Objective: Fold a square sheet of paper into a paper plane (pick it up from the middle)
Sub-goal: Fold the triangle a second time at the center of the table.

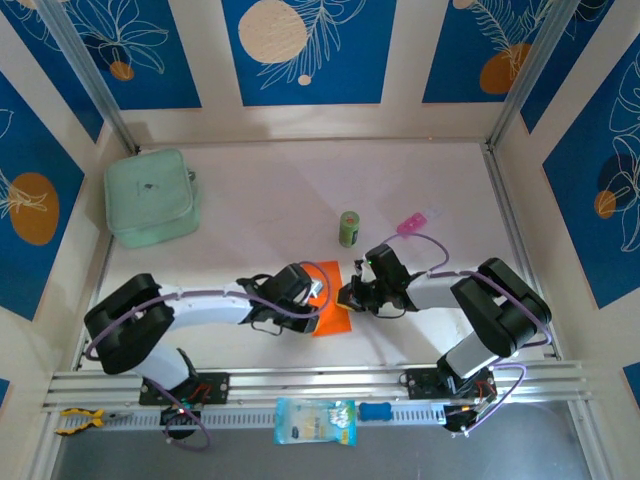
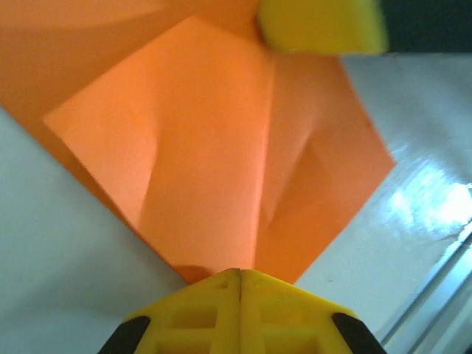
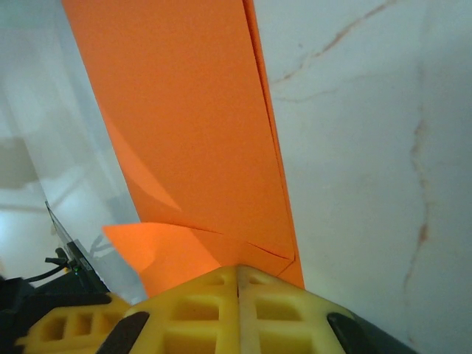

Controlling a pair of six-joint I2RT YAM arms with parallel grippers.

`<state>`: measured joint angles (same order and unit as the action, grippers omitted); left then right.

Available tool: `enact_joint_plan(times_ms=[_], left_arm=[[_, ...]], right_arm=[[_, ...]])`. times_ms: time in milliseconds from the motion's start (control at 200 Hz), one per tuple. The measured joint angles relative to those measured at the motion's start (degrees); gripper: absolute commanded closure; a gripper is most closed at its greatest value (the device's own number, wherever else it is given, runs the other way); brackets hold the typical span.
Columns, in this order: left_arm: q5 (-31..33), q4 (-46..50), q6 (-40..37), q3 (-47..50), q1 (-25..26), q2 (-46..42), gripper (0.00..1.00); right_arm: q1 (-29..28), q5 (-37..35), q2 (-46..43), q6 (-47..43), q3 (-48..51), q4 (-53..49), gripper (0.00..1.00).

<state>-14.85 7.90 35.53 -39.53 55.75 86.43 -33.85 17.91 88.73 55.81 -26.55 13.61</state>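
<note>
The square sheet of paper (image 1: 333,303) is bright orange and partly folded, with creases and overlapping flaps. It lies on the white table between the two arms. My left gripper (image 1: 319,292) is at its left edge, jaws shut. In the left wrist view the fingertips (image 2: 221,284) meet over a corner of the folded paper (image 2: 221,162). My right gripper (image 1: 350,296) is at the right edge, also shut. In the right wrist view its fingertips (image 3: 214,284) touch the paper's near corner (image 3: 192,133). I cannot tell whether either pinches a layer. No finished paper plane shows.
A mint-green pouch (image 1: 152,197) lies at the back left. A small green can (image 1: 348,229) stands just behind the paper, and a pink packet (image 1: 417,221) lies to its right. A blue-white packet (image 1: 314,421) sits on the front rail (image 1: 560,385).
</note>
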Motion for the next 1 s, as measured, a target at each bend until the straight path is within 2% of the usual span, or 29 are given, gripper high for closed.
enact_joint_plan(times_ms=[170,485,710,1000], left_arm=[[-1.77,-1.62,0.15,-4.68,0.0,1.07,0.95],[-2.84,-4.98,0.46,-7.15,0.0,11.47,0.96],[-2.93,-8.5,1.73,-3.13,-0.09,9.01,0.94],[-3.45,-7.98,2.84,0.13,-0.09,5.05,0.92]], right_arm=[[-0.02,0.02,0.0,0.2,0.04,0.13,1.0],[-0.13,-0.09,0.02,0.59,0.04,0.33,1.0],[-0.26,-0.11,0.04,0.79,0.07,0.35,1.0],[-0.28,0.15,0.33,0.81,0.07,0.7,1.0]])
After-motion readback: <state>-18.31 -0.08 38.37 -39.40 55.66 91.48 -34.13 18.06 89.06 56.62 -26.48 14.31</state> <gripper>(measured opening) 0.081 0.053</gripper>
